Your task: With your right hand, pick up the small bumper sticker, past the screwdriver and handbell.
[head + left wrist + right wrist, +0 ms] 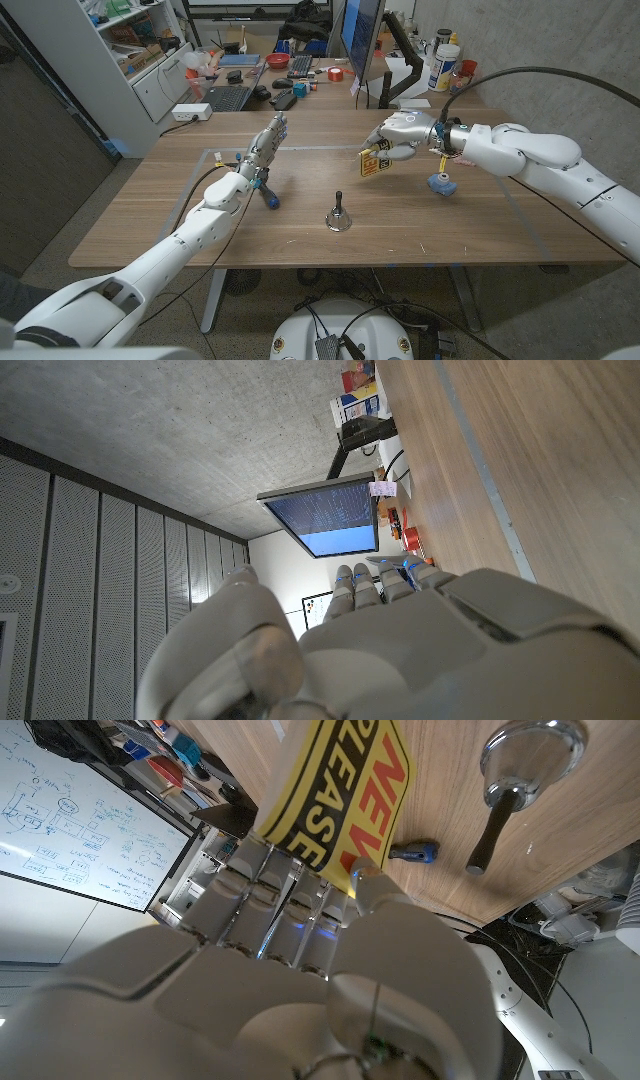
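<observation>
My right hand (398, 135) holds the small yellow bumper sticker (375, 160) above the table, past the middle; the sticker hangs down from its fingers. In the right wrist view the sticker (335, 790) shows red and black lettering, pinched by my right hand (290, 950). The silver handbell (338, 216) with a black handle stands upright on the table in front, and it shows as well in the wrist view (515, 765). The blue-handled screwdriver (268, 195) lies beside my left hand (262, 150), which stands with fingers straight and holds nothing. The screwdriver's handle (415, 851) also appears in the right wrist view.
A small blue object (441, 183) lies under my right forearm. Tape lines mark a rectangle on the wooden table (480, 225). A monitor (360, 40) and a cluttered desk (260, 80) stand behind the table, with a shelf unit (140, 50) at the far left.
</observation>
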